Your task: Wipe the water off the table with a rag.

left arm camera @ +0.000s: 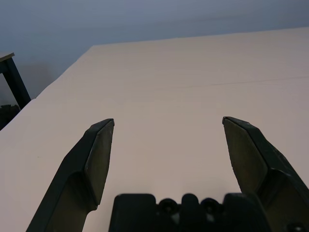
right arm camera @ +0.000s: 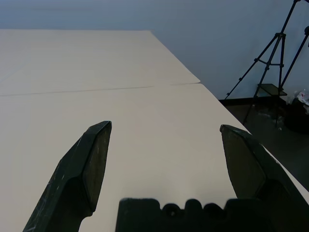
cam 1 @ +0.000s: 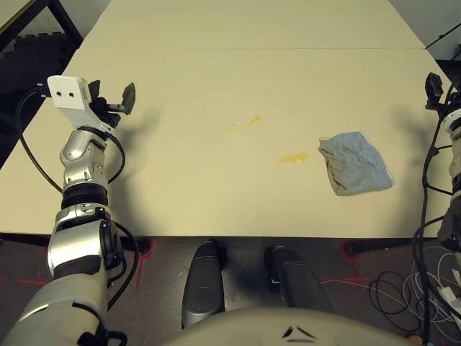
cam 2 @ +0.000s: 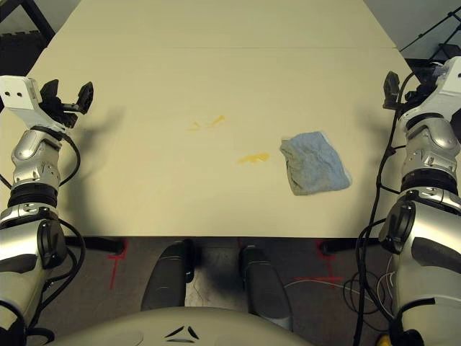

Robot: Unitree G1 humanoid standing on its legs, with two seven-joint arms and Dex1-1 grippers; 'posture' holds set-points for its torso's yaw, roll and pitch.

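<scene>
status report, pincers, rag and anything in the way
Both pincers open, empty. Rag on table, right of the yellow-orange smears, unwiped. Nothing between rag and smears.

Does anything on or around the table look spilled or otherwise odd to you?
Yes: yellow-orange liquid lies in small smears on the tabletop, left of the crumpled rag. They look like a spill because they stain an otherwise plain surface.
</scene>
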